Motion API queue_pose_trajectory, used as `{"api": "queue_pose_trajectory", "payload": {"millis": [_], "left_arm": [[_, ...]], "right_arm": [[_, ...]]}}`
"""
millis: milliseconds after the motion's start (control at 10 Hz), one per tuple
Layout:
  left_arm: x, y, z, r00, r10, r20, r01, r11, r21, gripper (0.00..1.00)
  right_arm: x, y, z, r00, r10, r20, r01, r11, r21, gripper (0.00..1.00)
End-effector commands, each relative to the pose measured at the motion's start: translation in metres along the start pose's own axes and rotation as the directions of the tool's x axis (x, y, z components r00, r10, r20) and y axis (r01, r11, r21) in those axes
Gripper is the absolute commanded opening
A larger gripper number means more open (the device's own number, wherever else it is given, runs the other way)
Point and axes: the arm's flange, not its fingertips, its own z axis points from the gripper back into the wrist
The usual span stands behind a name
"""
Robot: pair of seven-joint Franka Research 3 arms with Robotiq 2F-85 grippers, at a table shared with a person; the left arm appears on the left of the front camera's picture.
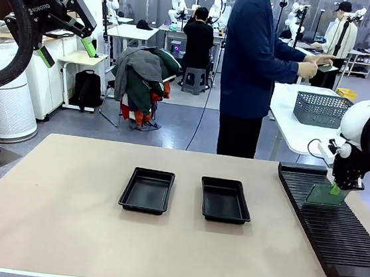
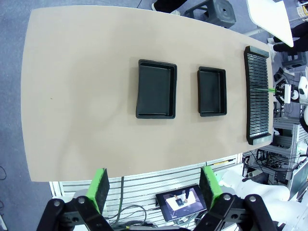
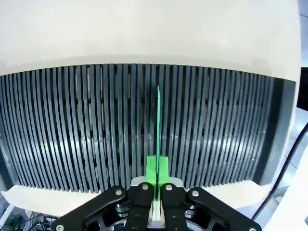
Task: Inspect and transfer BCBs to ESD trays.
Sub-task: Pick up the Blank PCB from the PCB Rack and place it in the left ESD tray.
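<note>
– Right wrist view, closest in: what has the right hand [image 3: 157,175] got?

– Its green pads are pressed onto the near edge of one BCB [image 3: 158,120]. The board stands upright, edge-on, in a slot of the ribbed black rack [image 3: 72,125].

– So which step is this?

– I'd say the pick-up from the rack: gripped, but not yet lifted clear.

– And the left hand [image 2: 154,187]?

– Spread wide, holding nothing, raised high above the tabletop [image 1: 62,218].

– Where does the board go?

– Farther out, mid-tabletop, the left ESD tray [image 1: 147,191] and the right ESD tray [image 1: 225,200] lie side by side, both bare. The right one is nearer the rack.

– What does the next move call for?

– Probably a straight pull up along the slot so the board doesn't catch the ribs. Then it needs turning flat for a look and for the tray floor.

– The person [image 1: 250,66]?

– Beyond the far edge, turned toward another table.
</note>
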Motion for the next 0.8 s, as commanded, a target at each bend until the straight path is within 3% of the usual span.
{"api": "queue_pose_trajectory", "payload": {"millis": [0, 400, 600, 700], "left_arm": [[0.000, 0.001, -0.002, 1.000, -0.006, 0.002, 0.006, 1.000, -0.002, 1.00], [0.000, 0.001, -0.002, 1.000, -0.006, 0.002, 0.006, 1.000, -0.002, 1.00], [0.000, 0.001, -0.002, 1.000, -0.006, 0.002, 0.006, 1.000, -0.002, 1.00], [0.000, 0.001, -0.002, 1.000, -0.006, 0.002, 0.006, 1.000, -0.002, 1.00]], "right_arm": [[-0.002, 0.002, 0.049, 0.999, -0.025, 0.031, 0.025, 1.000, 0.011, 0.00], [0.005, 0.019, 0.176, 0.984, -0.172, 0.039, 0.169, 0.984, 0.060, 0.00], [0.009, 0.031, 0.229, 0.946, -0.305, 0.109, 0.292, 0.948, 0.126, 0.00], [0.008, 0.038, 0.251, 0.947, -0.305, 0.098, 0.294, 0.949, 0.115, 0.00]]}}
